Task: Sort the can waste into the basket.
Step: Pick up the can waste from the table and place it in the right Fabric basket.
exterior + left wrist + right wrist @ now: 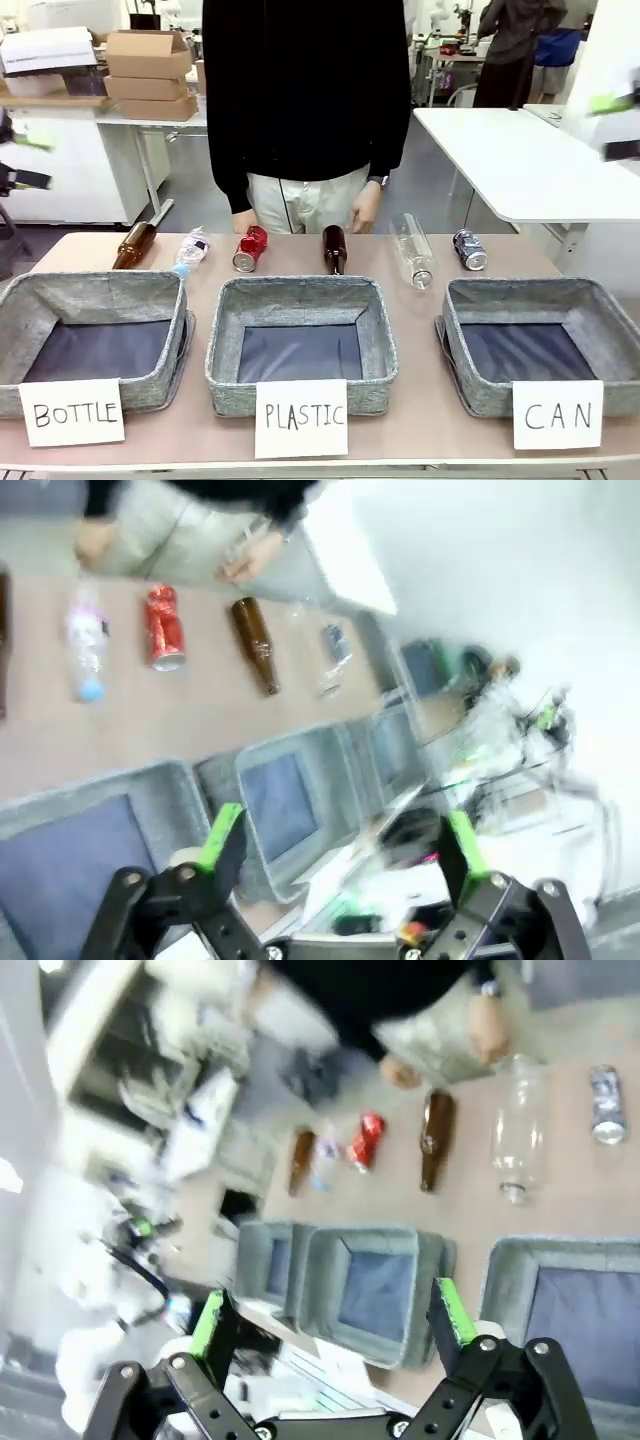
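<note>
Tan tabletop (420, 430) held the CAN basket (478, 390) at 4 o'clock in the front view, silver can (469, 250) beyond at its 11, red can (250, 248) well off toward 10. Wrist views added left gripper (343, 820) and right gripper (328, 1298), jaws wide apart.
</note>
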`<action>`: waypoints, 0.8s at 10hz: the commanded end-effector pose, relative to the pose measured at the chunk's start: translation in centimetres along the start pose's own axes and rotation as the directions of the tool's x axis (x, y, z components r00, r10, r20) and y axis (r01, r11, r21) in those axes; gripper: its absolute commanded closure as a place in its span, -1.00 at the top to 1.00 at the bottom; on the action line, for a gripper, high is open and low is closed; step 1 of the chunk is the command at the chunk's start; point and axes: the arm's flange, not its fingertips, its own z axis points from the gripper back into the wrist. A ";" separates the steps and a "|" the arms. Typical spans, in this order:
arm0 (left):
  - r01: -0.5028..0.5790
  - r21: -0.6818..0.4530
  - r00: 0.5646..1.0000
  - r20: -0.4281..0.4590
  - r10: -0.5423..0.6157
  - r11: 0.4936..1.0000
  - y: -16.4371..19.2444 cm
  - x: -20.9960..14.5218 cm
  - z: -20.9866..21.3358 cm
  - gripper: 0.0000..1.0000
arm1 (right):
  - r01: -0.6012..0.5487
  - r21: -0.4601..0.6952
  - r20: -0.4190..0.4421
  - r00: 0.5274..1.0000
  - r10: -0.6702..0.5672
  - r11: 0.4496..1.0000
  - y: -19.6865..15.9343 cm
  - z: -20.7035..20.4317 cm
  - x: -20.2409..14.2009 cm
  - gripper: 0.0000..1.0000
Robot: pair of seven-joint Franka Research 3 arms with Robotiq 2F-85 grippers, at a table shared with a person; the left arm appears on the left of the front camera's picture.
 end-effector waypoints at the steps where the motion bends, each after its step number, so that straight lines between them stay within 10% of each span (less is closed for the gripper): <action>1: -0.251 -0.122 0.932 0.237 0.274 0.960 1.8 -0.7 1.0 1.00 | 0.417 0.201 0.382 0.800 -0.463 0.886 -3.6 0.9 -3.2 1.00; 2: -0.312 0.085 0.916 0.291 0.276 0.946 1.8 -0.4 0.3 1.00 | 0.431 0.070 0.416 0.807 -0.419 0.900 -4.3 0.3 -3.3 1.00; 3: -0.133 -0.058 0.985 0.098 0.139 0.989 1.7 0.2 2.2 1.00 | 0.141 0.035 0.087 0.986 -0.143 0.989 -1.8 2.5 0.6 1.00; 8: -0.133 -0.058 0.985 0.098 0.139 0.989 1.7 0.2 2.2 1.00 | 0.141 0.035 0.087 0.986 -0.143 0.989 -1.8 2.5 0.6 1.00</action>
